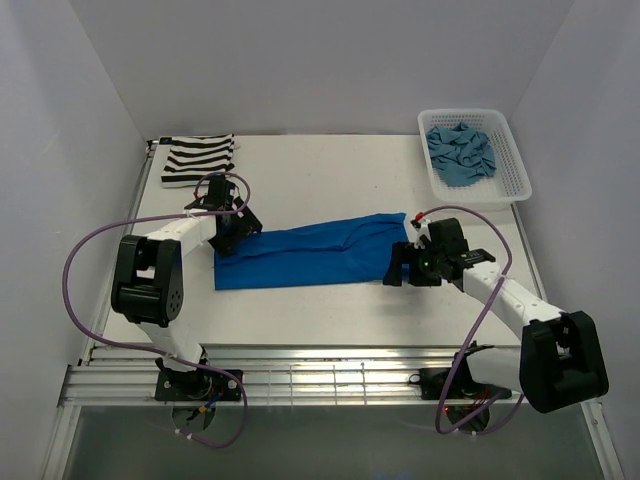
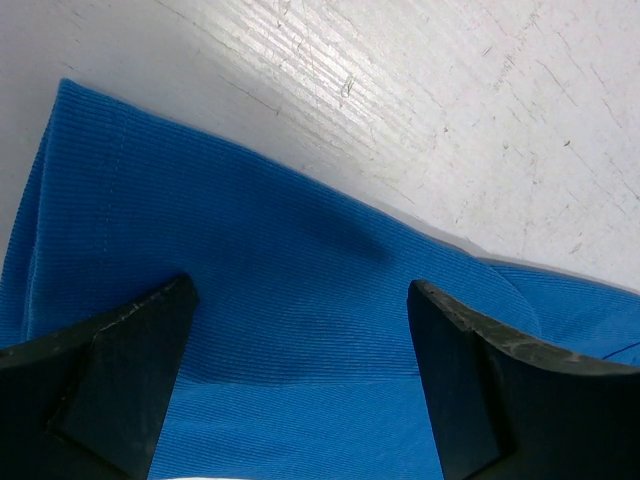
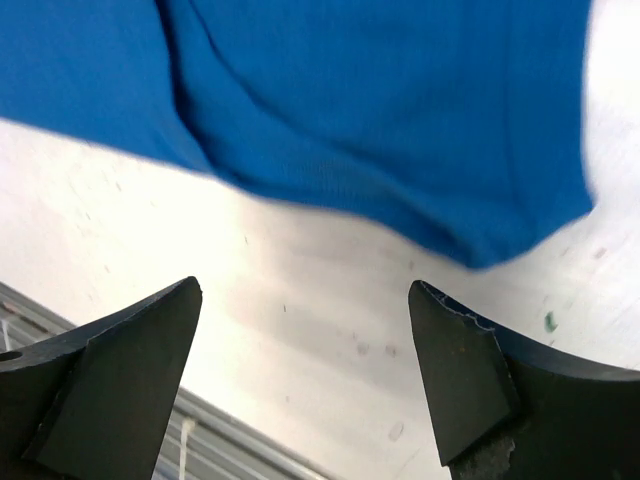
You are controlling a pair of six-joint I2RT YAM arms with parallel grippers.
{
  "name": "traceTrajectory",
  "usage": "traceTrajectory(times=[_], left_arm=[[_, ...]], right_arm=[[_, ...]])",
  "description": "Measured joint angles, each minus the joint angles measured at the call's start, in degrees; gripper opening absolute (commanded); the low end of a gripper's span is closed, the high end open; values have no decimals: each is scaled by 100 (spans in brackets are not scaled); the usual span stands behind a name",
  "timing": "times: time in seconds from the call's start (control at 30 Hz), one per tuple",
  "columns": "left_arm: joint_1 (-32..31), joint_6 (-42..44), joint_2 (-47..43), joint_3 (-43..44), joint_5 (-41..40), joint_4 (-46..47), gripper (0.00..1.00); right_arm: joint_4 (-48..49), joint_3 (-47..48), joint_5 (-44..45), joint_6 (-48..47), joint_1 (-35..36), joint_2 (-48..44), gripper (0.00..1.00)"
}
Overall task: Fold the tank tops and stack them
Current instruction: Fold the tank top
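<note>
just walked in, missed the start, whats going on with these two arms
The royal blue tank top lies flat on the table between the two arms. The left gripper is open over its left end, the right gripper open just off its right end; neither holds it. The striped top lies folded at the far left, the teal top crumpled in the basket.

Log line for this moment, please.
left fingers open over blue top | right fingers open beside it | striped top folded far-left | teal top in basket
</note>
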Motion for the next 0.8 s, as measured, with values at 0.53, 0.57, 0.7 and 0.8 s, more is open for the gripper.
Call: traceTrajectory(times=[0.53, 0.57, 0.7, 0.8], left_arm=[[0, -20, 0, -2, -35, -15, 98], [0, -20, 0, -2, -39, -17, 98], [0, -20, 0, -2, -44, -20, 98], [0, -24, 0, -2, -61, -33, 98]], right_arm=[[-175, 501, 472, 129, 122, 968, 90], [-146, 560, 479, 127, 122, 1021, 90], [-90, 763, 520, 129, 122, 1224, 90], [-37, 859, 575, 125, 122, 1427, 90]])
